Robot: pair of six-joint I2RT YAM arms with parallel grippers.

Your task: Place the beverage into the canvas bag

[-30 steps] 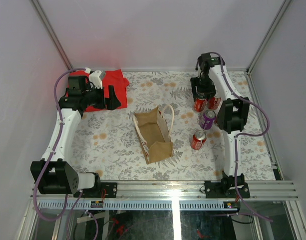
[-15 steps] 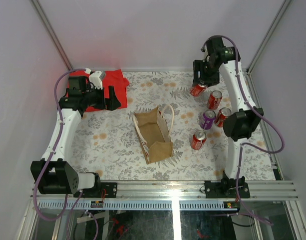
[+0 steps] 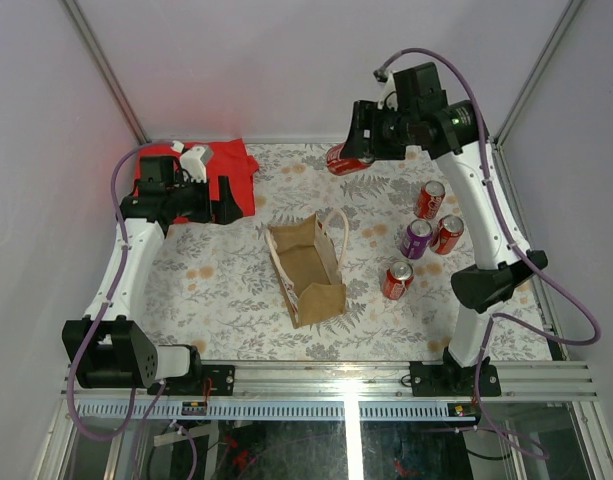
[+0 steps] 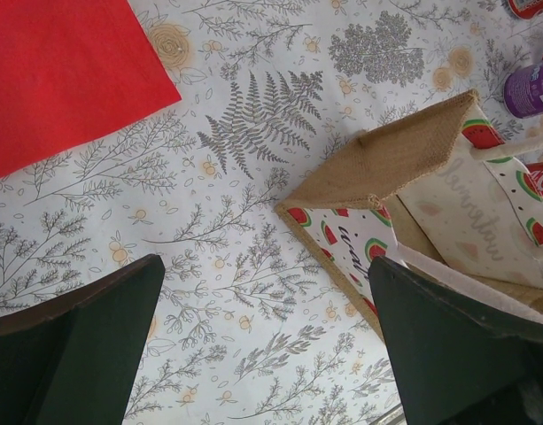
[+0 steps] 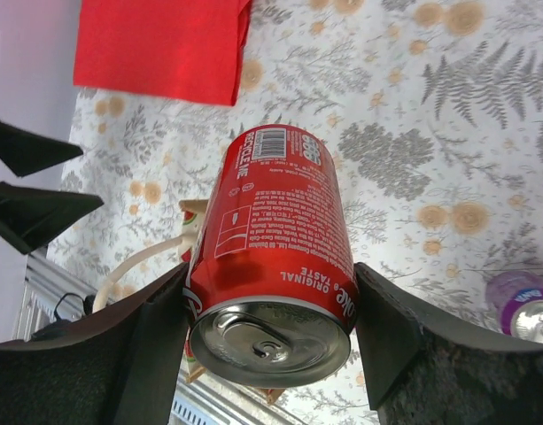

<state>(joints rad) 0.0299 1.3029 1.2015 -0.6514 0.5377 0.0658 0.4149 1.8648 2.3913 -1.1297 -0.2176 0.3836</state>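
- Near edge: both arm bases bolted to a metal rail [image 3: 346, 378], L arm on left, R arm on right.
- Table [image 3: 216, 290] is covered w/ a flower-and-fern print sheet.
- Bag [image 3: 308, 268] stands about mid-table, between the arms, mouth open upward. Tan ends, watermelon print on the outside of the white sides in the L wrist view. Cream handle [image 3: 338, 232] loops up at its far-right side.
- Right of bag, 4 cans stand upright on the sheet. Near red can [image 3: 397, 279] is just beside the bag's near-right corner.
- Purple can [image 3: 416, 239] is behind that one, w/ a side red can [image 3: 447, 234] just to its right. Can't tell if those two touch.
- Far red can [image 3: 430, 199] is a bit beyond them.
- L gripper [image 3: 226, 197] hangs left of and beyond the bag, near the edge of the red cloth. Its dark fingers [image 4: 76, 354] are spread wide apart w/ nothing between them; its wrist view shows only sheet and a bag corner in the gap.
- Red cloth [image 3: 221, 160] lies flat in the far-left corner, partly under the L arm.
- R gripper [image 3: 346, 158] is farthest out, raised over the far edge of the table, beyond the bag and slightly right.
- It's clamped on the held red can [image 5: 271, 230], one finger on each side. Can lies sideways, pull-tab end toward the wrist cam, barcode end away.
- Held red can is up in the air, well apart from the bag.
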